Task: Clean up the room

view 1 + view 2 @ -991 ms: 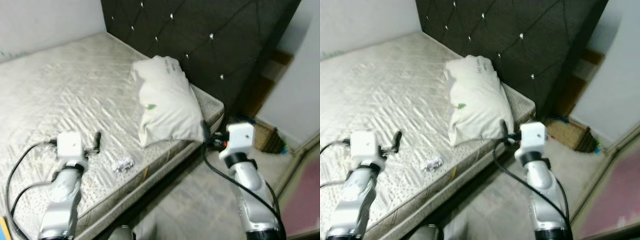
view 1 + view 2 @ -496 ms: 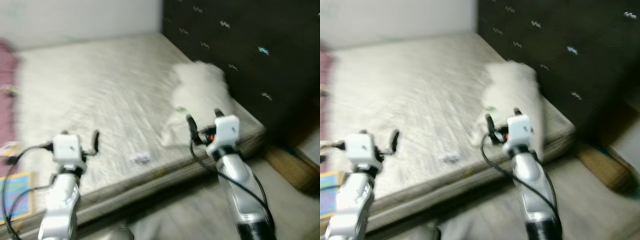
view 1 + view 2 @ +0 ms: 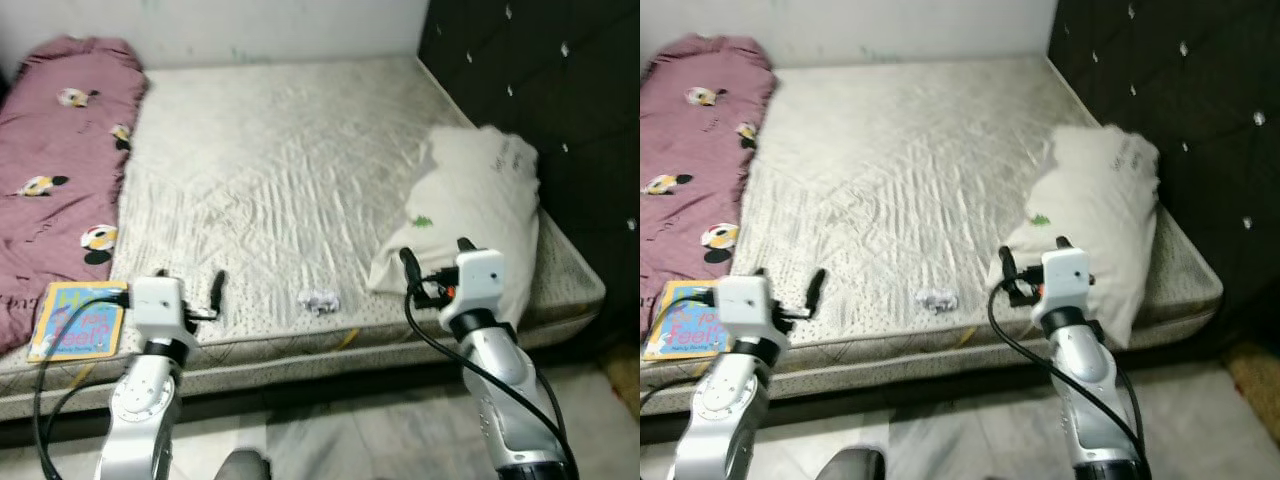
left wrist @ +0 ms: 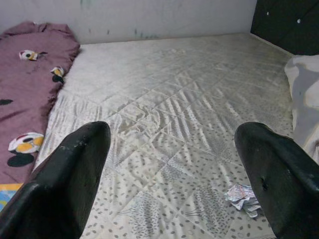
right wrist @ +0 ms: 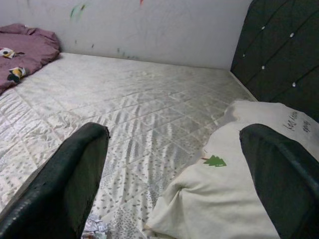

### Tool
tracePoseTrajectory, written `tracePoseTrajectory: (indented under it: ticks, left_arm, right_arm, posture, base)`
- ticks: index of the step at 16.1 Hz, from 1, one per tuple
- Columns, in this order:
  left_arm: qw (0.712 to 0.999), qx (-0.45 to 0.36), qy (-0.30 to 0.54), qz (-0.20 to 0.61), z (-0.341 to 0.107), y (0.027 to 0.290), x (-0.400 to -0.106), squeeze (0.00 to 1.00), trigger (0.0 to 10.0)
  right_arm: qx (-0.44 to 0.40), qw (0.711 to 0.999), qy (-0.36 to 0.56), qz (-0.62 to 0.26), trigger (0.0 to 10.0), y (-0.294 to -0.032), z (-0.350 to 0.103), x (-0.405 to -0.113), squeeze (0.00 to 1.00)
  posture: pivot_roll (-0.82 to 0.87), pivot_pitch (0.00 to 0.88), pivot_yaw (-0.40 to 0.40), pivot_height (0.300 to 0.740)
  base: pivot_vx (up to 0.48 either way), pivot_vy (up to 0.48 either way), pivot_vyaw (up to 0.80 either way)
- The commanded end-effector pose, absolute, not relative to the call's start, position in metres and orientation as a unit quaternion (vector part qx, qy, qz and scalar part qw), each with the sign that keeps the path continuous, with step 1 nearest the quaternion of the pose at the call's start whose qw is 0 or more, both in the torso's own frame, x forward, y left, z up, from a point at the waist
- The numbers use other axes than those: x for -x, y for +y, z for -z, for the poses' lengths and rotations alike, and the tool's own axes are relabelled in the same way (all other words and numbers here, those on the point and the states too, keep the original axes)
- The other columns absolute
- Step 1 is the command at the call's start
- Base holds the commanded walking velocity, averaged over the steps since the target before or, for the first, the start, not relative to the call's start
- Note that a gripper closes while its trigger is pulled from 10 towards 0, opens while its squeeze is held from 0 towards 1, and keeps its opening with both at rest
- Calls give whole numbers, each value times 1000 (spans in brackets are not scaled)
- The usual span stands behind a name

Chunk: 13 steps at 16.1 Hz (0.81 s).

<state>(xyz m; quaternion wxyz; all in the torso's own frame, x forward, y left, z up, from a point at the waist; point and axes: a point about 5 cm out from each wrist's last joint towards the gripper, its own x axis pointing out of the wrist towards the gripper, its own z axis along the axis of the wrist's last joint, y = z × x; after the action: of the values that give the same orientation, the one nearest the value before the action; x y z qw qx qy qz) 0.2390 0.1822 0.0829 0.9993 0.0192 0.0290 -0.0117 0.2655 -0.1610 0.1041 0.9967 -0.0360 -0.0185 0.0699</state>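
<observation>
- Facing the long side of a bare mattress [image 3: 290,170], the robot stands at its near edge with both arms raised in front of it, holding nothing.
- A small crumpled piece of paper [image 3: 319,300] lies on the mattress close to the near edge, between the two arms; this looks like the litter to clear first.
- The left gripper [image 3: 190,297] hovers over the near edge, to the left of the paper and apart from it. In the left wrist view its two black fingers [image 4: 75,169] are spread wide, with the paper low between them, nearer one finger.
- The right gripper [image 3: 435,265] hangs by the lower corner of a white pillow [image 3: 470,225] that leans toward the dark tufted headboard [image 3: 540,90]. Its fingers are also spread wide.
- A maroon patterned blanket [image 3: 60,170] lies along the left side of the bed, with a colourful book [image 3: 80,320] at its near end.
- To do the pick well, I would judge the left arm the better choice: centre the paper between the fingers, come down until the tips press lightly into the soft surface, then close slowly so the light wad is not flicked away.
- Keep the cable clear of the mattress edge.
</observation>
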Motion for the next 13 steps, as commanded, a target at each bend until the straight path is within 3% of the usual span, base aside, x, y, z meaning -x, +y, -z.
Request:
tracePoseTrajectory:
  ticks: [1, 11, 13]
  left_arm:
    - [1000, -15, 21, 15, -87, 186, -240, 0, 10000]
    - [1000, -8, 13, 26, -91, 182, -245, 0, 10000]
    - [999, -6, 13, 29, -91, 182, -246, 0, 10000]
  right_arm:
    - [22, 997, -24, -76, 10000, -156, -108, -267, 0]
    - [39, 994, -32, -94, 10000, -148, -112, -272, 0]
    - [45, 993, -31, -103, 10000, -146, -111, -271, 0]
  posture:
    - [49, 89, -78, 740]
    - [41, 108, -74, 740]
    - [40, 118, -77, 740]
  base:
    - [0, 0, 0]
    - [0, 0, 0]
    - [0, 0, 600]
